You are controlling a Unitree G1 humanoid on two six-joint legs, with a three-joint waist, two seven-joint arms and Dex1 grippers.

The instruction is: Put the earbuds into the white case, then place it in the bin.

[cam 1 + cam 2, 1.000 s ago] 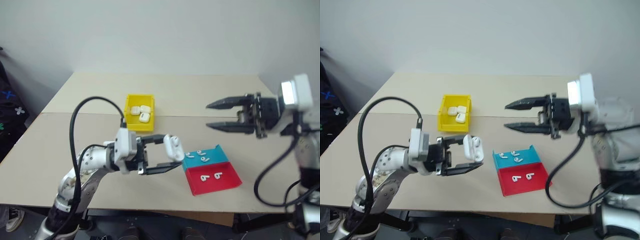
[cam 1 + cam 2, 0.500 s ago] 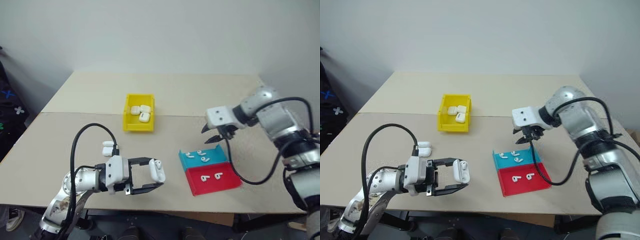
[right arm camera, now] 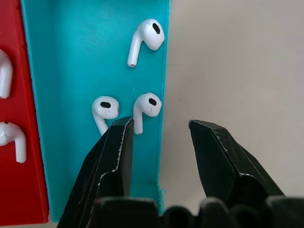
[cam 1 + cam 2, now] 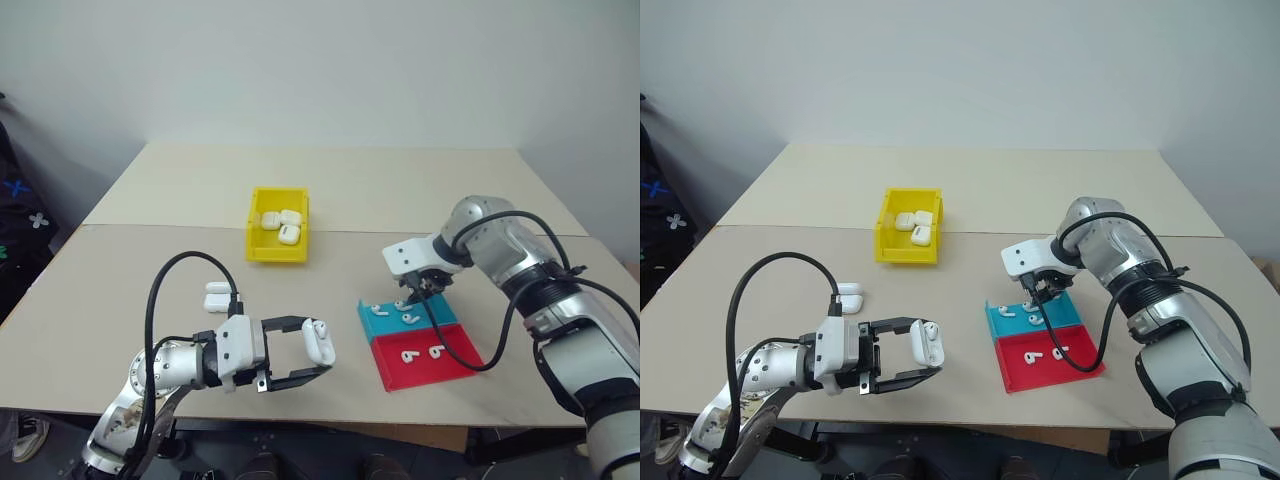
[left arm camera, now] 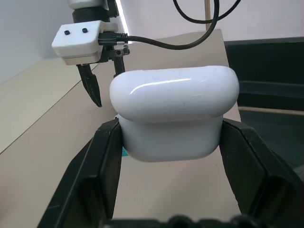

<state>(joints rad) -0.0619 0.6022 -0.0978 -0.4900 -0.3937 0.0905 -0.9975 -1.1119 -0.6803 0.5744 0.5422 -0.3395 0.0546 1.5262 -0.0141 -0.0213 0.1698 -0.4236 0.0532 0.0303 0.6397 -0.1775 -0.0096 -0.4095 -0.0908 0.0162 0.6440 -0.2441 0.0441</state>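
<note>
Right wrist view: three earbuds (image 3: 147, 104) in blue tray (image 3: 71, 57).

The scene is evenly and brightly lit from above; soft shadows are cast on the desk (image 4: 180, 260); a glare streak is seen on the white case (image 5: 174, 111); nearby fingers (image 3: 110, 164) are slightly blurred.

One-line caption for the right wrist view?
Open right claw poised over the blue tray half's edge, above three white earbuds.
</note>
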